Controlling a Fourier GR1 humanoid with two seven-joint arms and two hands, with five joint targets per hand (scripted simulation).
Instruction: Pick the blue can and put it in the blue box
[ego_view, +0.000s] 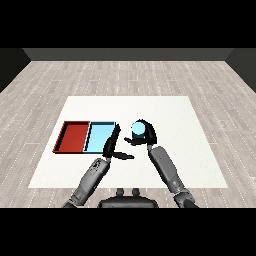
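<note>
A blue can (137, 129) is held just right of the trays, with my right hand (146, 136) curled round it from the right and below. The light blue tray (99, 138) lies on the table's left half, beside the red tray. My left hand (113, 145) hovers at the light blue tray's right edge with its fingers straight and thumb pointing right, holding nothing. The can stands a short way right of the light blue tray, not over it.
The red tray (72, 137) lies directly left of the light blue one. The white table (175, 150) extends to the right and back of both hands. Both grey forearms come in from the lower edge.
</note>
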